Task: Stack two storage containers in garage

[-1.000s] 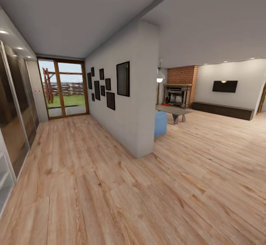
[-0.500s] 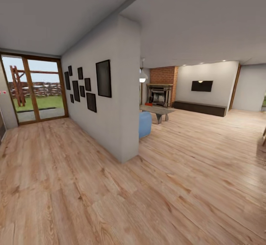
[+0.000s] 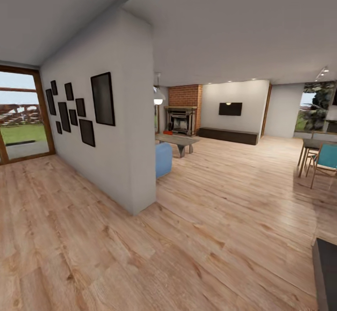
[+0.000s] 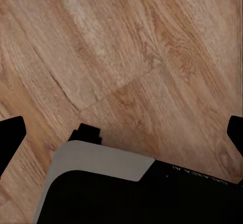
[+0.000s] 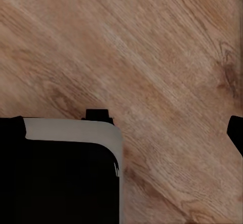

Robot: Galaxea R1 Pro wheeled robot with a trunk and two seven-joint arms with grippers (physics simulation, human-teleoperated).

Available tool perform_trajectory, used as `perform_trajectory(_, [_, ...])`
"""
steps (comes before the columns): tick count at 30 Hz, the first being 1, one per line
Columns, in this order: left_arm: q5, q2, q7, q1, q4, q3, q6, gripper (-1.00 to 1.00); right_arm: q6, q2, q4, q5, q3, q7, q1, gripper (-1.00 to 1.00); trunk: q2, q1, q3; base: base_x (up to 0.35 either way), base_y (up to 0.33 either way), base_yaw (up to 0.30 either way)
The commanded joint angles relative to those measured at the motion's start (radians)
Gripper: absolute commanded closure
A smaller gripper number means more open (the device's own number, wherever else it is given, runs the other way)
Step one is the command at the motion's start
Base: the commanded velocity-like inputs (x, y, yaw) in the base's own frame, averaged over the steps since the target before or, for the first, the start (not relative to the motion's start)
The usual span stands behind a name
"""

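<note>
Beginning with the head view, the living room (image 3: pixel 234 170) is being faced at twelve o'clock, and nothing is being carried yet, so the whole task is judged outstanding; a small orange-red shape (image 3: pixel 167 132), perhaps one of the storage containers, is lying beside the low table (image 3: pixel 177 140). In the left wrist view, the left gripper (image 4: pixel 121 133) is being held wide and empty over light wood planks (image 4: pixel 152 57). In the right wrist view, the right gripper (image 5: pixel 124 128) is likewise being held spread and empty.

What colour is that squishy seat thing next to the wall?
Light blue. The seat shows best in the head view, beside the end of the white dividing wall.
</note>
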Motion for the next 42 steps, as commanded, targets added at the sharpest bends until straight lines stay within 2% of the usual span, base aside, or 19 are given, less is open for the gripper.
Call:
perform_trajectory(1, [0.004, 0.000, 0.002, 0.000, 0.000, -0.002, -0.003, -1.00, -0.004, 0.000, 0.003, -0.002, 0.008, -0.003, -0.002, -1.00, -0.001, 0.001, -0.001, 0.326, 0.000, -0.290])
perform_trajectory(22, [0.004, 0.000, 0.002, 0.000, 0.000, -0.002, -0.001, -1.00, -0.005, 0.000, 0.003, -0.002, 0.008, -0.003, -0.002, -1.00, -0.001, 0.001, -0.001, 0.326, 0.000, -0.289])
perform_trajectory(42, [0.004, 0.001, 0.002, 0.000, 0.000, -0.002, 0.001, -1.00, -0.004, -0.001, 0.003, -0.002, 0.008, -0.001, -0.002, -1.00, -0.001, 0.001, -0.001, 0.325, 0.020, -0.016])
